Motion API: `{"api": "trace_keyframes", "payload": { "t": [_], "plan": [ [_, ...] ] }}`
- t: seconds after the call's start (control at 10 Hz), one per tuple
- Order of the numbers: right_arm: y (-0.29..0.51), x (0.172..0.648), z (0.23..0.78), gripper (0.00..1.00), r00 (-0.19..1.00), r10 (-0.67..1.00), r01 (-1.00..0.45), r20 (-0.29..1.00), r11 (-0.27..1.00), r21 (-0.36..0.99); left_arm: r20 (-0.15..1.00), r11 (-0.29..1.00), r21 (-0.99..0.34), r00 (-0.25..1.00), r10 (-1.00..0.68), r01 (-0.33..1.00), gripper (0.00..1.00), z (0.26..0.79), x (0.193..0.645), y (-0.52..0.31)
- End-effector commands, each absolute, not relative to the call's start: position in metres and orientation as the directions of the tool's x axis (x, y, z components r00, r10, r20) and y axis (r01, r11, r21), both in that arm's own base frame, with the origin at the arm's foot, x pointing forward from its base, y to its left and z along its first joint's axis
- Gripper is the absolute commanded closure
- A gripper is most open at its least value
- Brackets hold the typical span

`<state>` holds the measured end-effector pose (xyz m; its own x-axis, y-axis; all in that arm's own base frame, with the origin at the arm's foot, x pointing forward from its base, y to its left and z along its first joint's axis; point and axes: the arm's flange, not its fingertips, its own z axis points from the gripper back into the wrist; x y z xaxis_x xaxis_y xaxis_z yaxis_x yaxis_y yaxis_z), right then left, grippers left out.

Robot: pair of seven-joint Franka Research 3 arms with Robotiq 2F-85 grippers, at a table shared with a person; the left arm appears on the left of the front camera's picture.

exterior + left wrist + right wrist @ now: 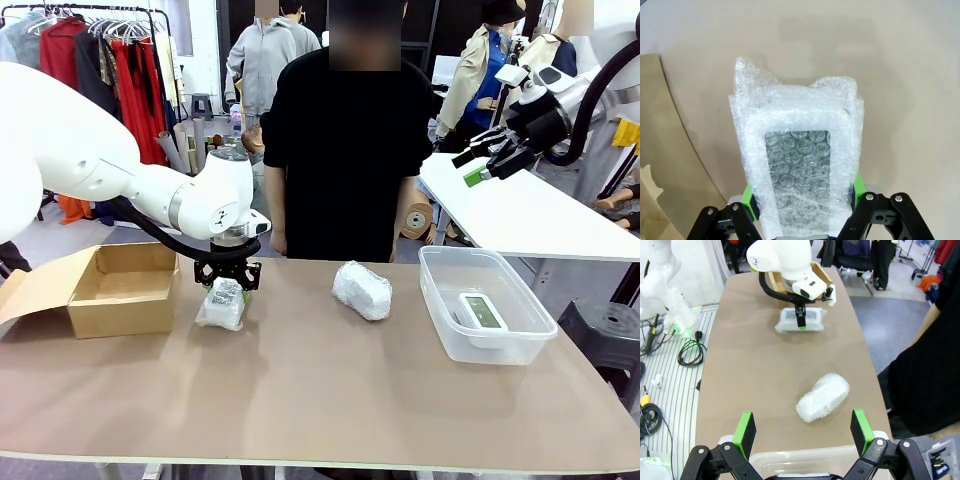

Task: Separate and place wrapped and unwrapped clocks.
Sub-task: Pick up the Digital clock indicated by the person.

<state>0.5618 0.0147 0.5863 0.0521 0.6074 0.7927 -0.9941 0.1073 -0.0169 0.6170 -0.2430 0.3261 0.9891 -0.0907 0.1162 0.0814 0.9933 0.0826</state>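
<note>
A flat wrapped clock [222, 303] in bubble wrap lies on the brown table beside the cardboard box. My left gripper [227, 285] comes down on it from above. In the left wrist view its green pads [750, 199] press both sides of the bundle [797, 160], shut on it. A rounder wrapped bundle [362, 290] lies mid-table in front of the person. The unwrapped white clock [482, 310] with a grey-green screen lies in the clear bin [432, 292]. My right gripper [480, 165] hangs open, high above the bin, holding nothing. The right wrist view looks down on the rounder bundle [822, 397] between its open pads [745, 432].
An open cardboard box [125, 290] stands at the table's left end, its flap hanging out to the left. A person in black stands at the far edge behind the rounder bundle. A second white table [540, 215] stands at the back right. Cables lie on the floor [687, 352].
</note>
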Motion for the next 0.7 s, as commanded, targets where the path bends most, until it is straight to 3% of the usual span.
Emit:
{"api": "trace_keyframes", "payload": {
  "t": [0.0, 0.3, 0.6],
  "plan": [
    [0.014, 0.561, 0.587, 0.0, 0.049, 0.613, -0.994, 0.789, 0.105, -0.02, 0.119, 0.993, 0.064, 0.987, -0.106, 0.099, 1.0, 0.332, 0.609, -0.238],
    [0.014, 0.561, 0.587, 0.0, 0.049, 0.613, -0.994, 0.789, 0.105, -0.02, 0.16, 0.995, 0.017, 0.983, -0.095, 0.093, 1.0, 0.372, 0.588, -0.236],
    [0.014, 0.561, 0.587, 0.0, 0.049, 0.613, -0.994, 0.789, 0.105, -0.02, 0.173, 0.994, 0.041, 0.979, -0.106, 0.1, 1.0, 0.448, 0.557, -0.225]
  ]
}}
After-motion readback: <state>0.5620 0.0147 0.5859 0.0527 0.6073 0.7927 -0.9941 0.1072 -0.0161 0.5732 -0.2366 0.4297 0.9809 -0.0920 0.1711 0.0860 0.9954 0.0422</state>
